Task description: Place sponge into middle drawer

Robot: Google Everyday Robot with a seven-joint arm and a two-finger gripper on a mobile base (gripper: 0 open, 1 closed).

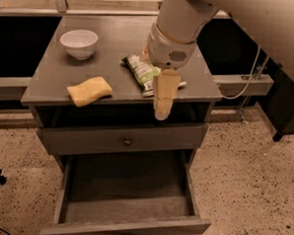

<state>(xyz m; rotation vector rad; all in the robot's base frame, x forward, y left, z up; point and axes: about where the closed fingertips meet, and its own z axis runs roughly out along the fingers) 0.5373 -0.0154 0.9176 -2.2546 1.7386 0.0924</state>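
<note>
The pale yellow sponge (pixel 89 90) lies on the grey cabinet top (pixel 116 43), near its front left edge. The middle drawer (pixel 128 190) is pulled out below, with a bare floor and low side walls. My gripper (pixel 162 109) hangs pointing down over the front edge of the cabinet top, right of the middle. It is well to the right of the sponge, apart from it, and above the open drawer. It holds nothing that I can see.
A white bowl (pixel 79 42) stands at the back left of the top. A green snack bag (pixel 143 72) lies partly behind my arm. A closed drawer front with a small dark knob (pixel 127 141) sits above the open drawer. A cable (pixel 248 78) hangs at the right.
</note>
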